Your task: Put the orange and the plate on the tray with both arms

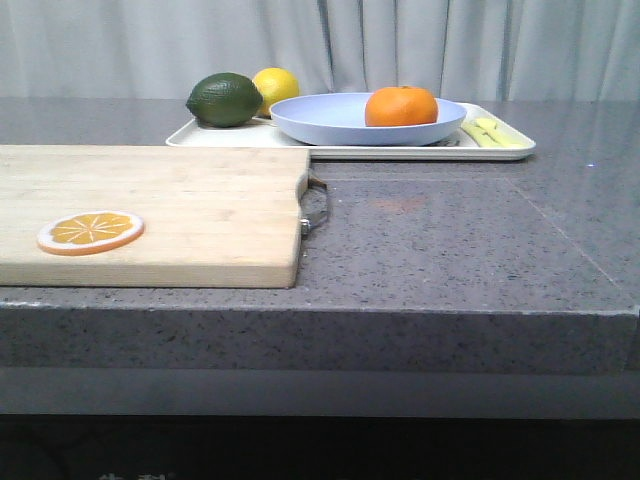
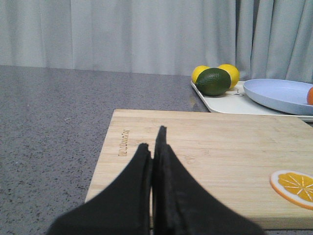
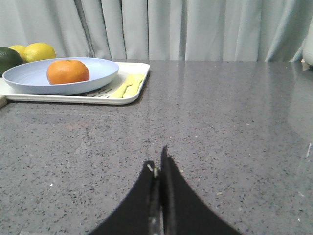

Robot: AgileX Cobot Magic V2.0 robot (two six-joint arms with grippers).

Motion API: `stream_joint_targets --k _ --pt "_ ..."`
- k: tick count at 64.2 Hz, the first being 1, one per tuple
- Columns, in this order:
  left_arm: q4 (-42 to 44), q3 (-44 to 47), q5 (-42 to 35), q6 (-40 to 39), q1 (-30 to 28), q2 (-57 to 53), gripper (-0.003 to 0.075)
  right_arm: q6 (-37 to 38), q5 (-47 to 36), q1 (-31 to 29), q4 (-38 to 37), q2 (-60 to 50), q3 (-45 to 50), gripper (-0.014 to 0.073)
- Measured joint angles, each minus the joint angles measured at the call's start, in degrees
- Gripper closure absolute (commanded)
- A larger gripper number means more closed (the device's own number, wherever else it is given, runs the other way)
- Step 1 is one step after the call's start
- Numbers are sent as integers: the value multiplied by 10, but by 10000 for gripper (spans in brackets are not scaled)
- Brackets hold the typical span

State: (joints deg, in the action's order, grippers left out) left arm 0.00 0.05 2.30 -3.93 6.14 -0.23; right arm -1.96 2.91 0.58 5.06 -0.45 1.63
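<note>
- Front view: a grey speckled stone counter (image 1: 460, 250) runs back to a pale pleated curtain (image 1: 400, 45). At the far side lies the cream tray (image 1: 510, 147), and on it the pale blue plate (image 1: 320, 122) with the orange (image 1: 401, 106) sitting inside, toward its right. Also on the tray: a dark green fruit (image 1: 224, 99) and a yellow lemon (image 1: 277, 88) to the left of the plate, and a yellow-green utensil (image 1: 490, 132) to its right. Nearer, on the left, a wooden cutting board (image 1: 190, 210) carries an orange slice (image 1: 91, 232). No arm shows here.
- Left wrist view: the left gripper (image 2: 153, 152) hangs over the near edge of the cutting board, its dark fingers (image 2: 139, 181) pressed together with nothing between them. Beyond the board sits the tray's corner with the green fruit, two lemons behind it, the plate, and a sliver of the orange at the frame edge. The slice lies on the board well apart from the gripper.
- Right wrist view: the right gripper (image 3: 158, 164) sits above bare counter, its fingers closed on each other and empty. The tray with plate and orange lies well apart from it, the utensil beside the plate.
</note>
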Motion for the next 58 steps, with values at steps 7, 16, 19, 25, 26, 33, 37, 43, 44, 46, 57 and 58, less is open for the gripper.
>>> stream_joint_targets --k 7,16,19,25,26,33,37,43,44,46,57,58 --pt "0 0 0 0 0 0 738 0 -2 -9 -1 0 0 661" --pt "0 0 0 0 0 0 738 0 -4 -13 -1 0 0 661" --pt "0 0 0 0 0 0 738 0 -4 -13 -1 0 0 661" --pt "0 0 0 0 0 0 738 0 -4 -13 -1 0 0 661" --pt "0 0 0 0 0 0 738 0 -4 -13 -1 0 0 661" --pt "0 0 0 0 0 0 738 0 -5 -13 -1 0 0 661" --pt "0 0 0 0 0 0 738 0 -5 -13 -1 0 0 661" --pt "0 0 0 0 0 0 738 0 -5 -13 -1 0 0 661" --pt "0 0 0 0 0 0 738 0 -5 -13 -1 0 0 661" --pt "0 0 0 0 0 0 738 0 -5 -13 -1 0 0 661" --pt "0 0 0 0 0 0 738 0 -5 -13 -1 0 0 661" --pt "0 0 0 0 0 0 738 0 -5 -13 -1 0 0 661"
